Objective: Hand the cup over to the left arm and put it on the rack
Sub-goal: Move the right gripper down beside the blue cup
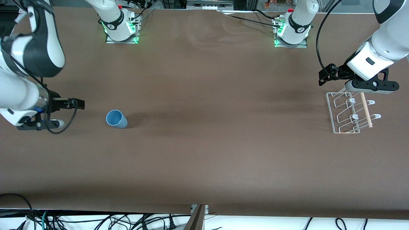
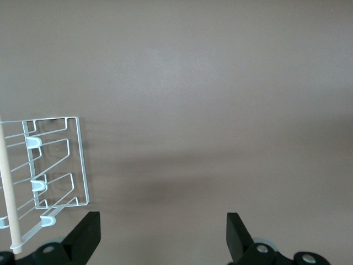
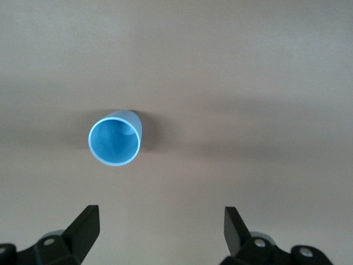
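- Cup (image 1: 116, 119): light-blue tumbler, standing upright on the desk (image 1: 204, 143), mouth up, in the left-centre of the front view. Long axis vertical. Untouched by either arm; in the right wrist view it shows as an open ring (image 3: 115, 138).
- Right gripper (image 1: 68, 111): at the left edge of the front view, high above the desk and still well short of the cup. Fingers (image 3: 85, 227) spread wide and empty, with the cup lying ahead of the gap between them rather than inside it.
- Left gripper (image 1: 353, 86): at the right edge of the front view, over the upper end of the rack. Fingers (image 2: 87, 234) released, holding nothing; this arm waits.
- Rack (image 1: 346, 111): wire frame with a wooden dowel (image 1: 366, 110) across it, centre-right of the front view, well apart from the cup.
- Judgement: the right arm is by far the nearer to the cup, so the first grasp falls to it; the task has not begun.
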You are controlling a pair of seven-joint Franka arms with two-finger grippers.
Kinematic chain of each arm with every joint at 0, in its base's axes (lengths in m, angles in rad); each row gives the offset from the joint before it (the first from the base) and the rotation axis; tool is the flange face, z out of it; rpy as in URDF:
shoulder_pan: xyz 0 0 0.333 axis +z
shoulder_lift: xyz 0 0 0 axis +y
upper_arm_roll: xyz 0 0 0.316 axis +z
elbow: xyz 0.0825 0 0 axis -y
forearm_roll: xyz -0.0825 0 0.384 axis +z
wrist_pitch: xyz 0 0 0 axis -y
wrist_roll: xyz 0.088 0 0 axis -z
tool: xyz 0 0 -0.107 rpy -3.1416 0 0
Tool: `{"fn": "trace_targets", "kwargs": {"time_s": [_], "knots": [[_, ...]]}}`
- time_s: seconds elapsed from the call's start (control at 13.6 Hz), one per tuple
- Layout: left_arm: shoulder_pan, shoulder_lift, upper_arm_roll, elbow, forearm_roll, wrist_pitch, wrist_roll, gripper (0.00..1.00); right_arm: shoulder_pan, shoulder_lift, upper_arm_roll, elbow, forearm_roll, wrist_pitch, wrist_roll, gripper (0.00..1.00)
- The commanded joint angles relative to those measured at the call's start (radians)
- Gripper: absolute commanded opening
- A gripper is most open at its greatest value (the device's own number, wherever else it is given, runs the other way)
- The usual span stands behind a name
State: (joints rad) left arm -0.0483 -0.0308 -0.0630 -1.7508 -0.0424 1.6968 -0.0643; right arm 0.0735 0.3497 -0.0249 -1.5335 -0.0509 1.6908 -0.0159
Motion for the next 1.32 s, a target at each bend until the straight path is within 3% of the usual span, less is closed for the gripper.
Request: {"fn": "trace_targets", "kwargs": {"time_s": [0.0,0.44,0.88,1.25], "knots": [[0.005,0.011,-0.004,0.027,-0.013,-0.022,-0.002,1.00,-0.003,0.005,0.006,-0.129,0.000,0.151,-0.003,1.00],[0.005,0.011,-0.004,0.027,-0.013,-0.022,-0.002,1.00,-0.006,0.011,0.006,-0.347,0.055,0.417,0.022,1.00],[0.005,0.011,-0.004,0.027,-0.013,-0.022,-0.002,1.00,-0.004,0.026,0.008,-0.456,0.060,0.587,0.034,1.00],[0.005,0.011,-0.004,0.027,-0.013,-0.022,-0.002,1.00,-0.003,0.043,0.013,-0.470,0.062,0.612,0.040,0.97]]}}
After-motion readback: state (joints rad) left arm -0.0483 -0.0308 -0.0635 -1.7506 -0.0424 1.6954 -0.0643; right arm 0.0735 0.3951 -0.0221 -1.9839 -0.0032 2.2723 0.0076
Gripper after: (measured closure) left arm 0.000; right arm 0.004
